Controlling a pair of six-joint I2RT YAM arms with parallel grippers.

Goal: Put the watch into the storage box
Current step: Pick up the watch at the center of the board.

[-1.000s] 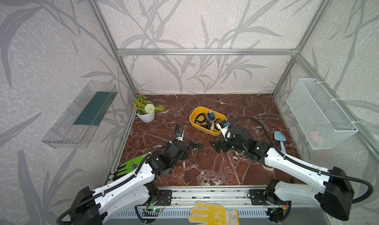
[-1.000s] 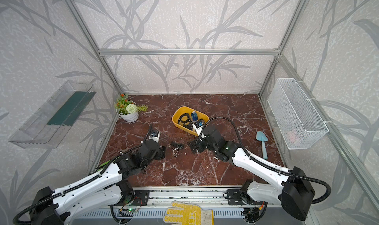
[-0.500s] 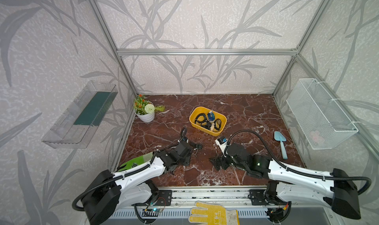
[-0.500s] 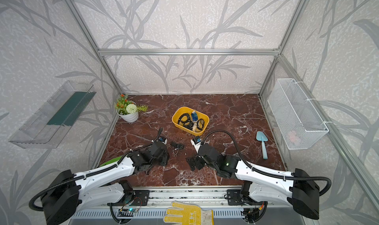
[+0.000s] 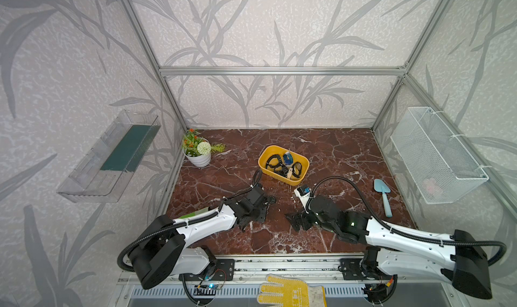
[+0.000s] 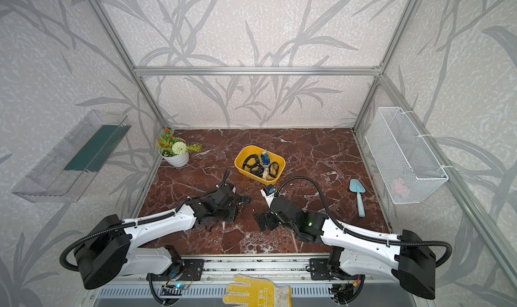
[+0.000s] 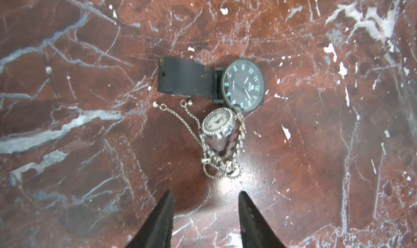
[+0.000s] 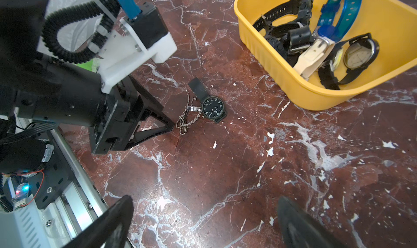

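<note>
The red-brown marble counter (image 5: 338, 157) carries the yellow storage box (image 5: 289, 181) near its middle, a low tub with rounded corners. It already holds several watches: black-strapped ones, one with a clear blue strap, a cream strap and a pale round dial.

The right gripper (image 8: 204, 198) hangs above bare counter with its fingers spread wide and nothing between them. In both top views it is between 4 and 5 o'clock of the two loose watches and well apart from them. The left gripper (image 7: 205, 192) is released too, its fingers parted and empty. Its tips are low, near the bunched end of a chain, at about 8 o'clock of those watches.

The black watch (image 7: 243, 84) lies face up on the counter, outside the box and between 6 and 7 o'clock of it in both top views. It has a round black case, a black dial with teal numerals and pale hands. One wide black strap piece with a hole near its end lies on one side, and only a short stub shows on the other.

The silver watch (image 7: 217, 125) lies just beside it, on the side nearer the left gripper. It is smaller, with a pale round dial in a beaded rim. Its case looks tipped up rather than flat. Its thin chain gathers in loose loops, two ends finish in small balls, and one strand touches the black case's rim.
</note>
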